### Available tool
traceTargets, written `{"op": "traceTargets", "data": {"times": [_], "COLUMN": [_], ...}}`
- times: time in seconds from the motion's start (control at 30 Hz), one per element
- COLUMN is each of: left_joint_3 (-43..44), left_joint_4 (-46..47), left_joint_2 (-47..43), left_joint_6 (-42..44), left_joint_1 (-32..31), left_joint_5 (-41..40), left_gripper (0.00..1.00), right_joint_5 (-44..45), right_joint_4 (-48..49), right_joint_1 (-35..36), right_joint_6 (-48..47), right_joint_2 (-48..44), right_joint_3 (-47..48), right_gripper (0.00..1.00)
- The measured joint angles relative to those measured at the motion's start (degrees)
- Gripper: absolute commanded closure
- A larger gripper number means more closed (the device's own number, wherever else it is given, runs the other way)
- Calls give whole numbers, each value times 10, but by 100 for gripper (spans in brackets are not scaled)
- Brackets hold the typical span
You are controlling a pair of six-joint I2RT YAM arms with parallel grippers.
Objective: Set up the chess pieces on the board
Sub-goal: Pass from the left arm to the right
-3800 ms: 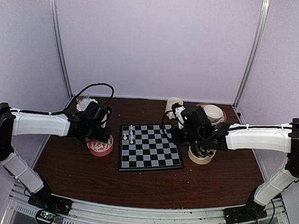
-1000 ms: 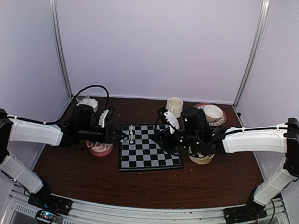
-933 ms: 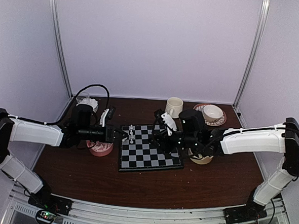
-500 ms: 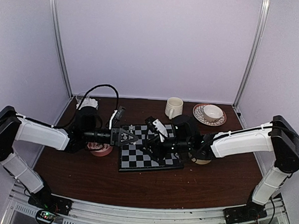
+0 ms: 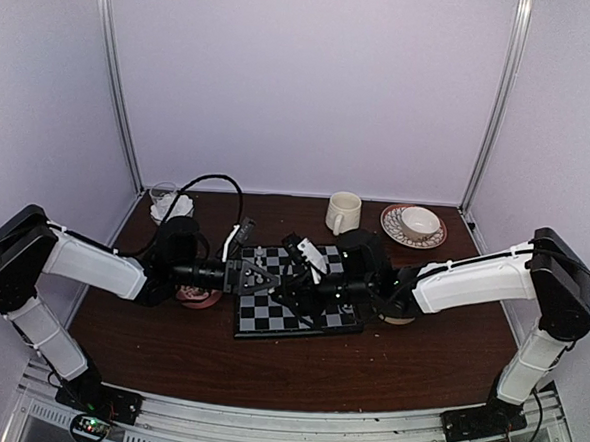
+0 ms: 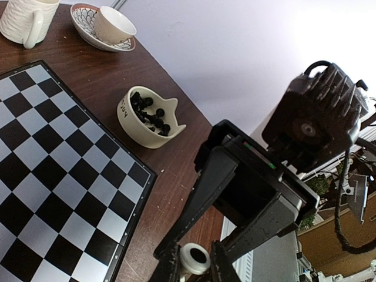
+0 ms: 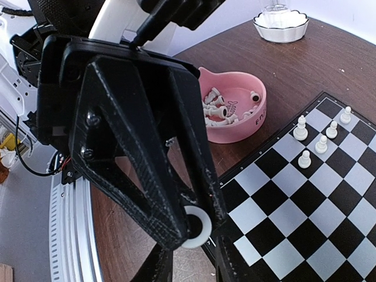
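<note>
Over the middle of the board (image 5: pixel 321 319) the two arms meet tip to tip, well above the squares. The left fingers (image 7: pixel 170 211) are drawn in close and pinch a small white chess piece (image 7: pixel 197 229), seen end-on with its round base showing. The right fingers (image 6: pixel 191 211) stand a little apart on either side of the same piece; the views do not show whether they press on it. On the board, five white pieces (image 7: pixel 304 158) stand upright in a loose cluster on squares near the corner closest to the pink bowl (image 7: pixel 242 134); the other squares in view are bare. The pink bowl sits on the tabletop (image 5: pixel 266 370) just off the board's left edge, apart from it, and holds a heap of white pieces lying at all angles. A cream bowl (image 6: pixel 136 130) with a pinched spout sits on the tabletop near the board's right edge, not touching it, with black pieces (image 6: pixel 150 114) piled inside. Behind the board stand a ribbed cream mug (image 5: pixel 343 212) and, to its right, a cup (image 5: pixel 421 221) on a patterned saucer. At the back left corner is a small white scalloped dish (image 7: pixel 281 26) with a clear glass in it.
</note>
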Motion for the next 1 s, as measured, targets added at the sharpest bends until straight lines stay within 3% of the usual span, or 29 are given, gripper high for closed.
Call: {"op": "traceTargets", "data": {"times": [0.43, 0.67, 1.0], "left_joint_3": [0, 0, 0], "left_joint_4": [38, 76, 73], "left_joint_2": [18, 35, 36], "left_joint_6": [-16, -32, -26], "left_joint_1": [-13, -13, -13], "left_joint_5": [2, -1, -8], "left_gripper": [86, 83, 73], "right_joint_5": [-1, 3, 5], "right_joint_4": [9, 9, 9], "right_joint_1": [4, 2, 3], "right_joint_6": [2, 15, 20], "right_joint_2": [7, 7, 7], "right_joint_3": [2, 2, 1], "right_gripper": [79, 93, 100]}}
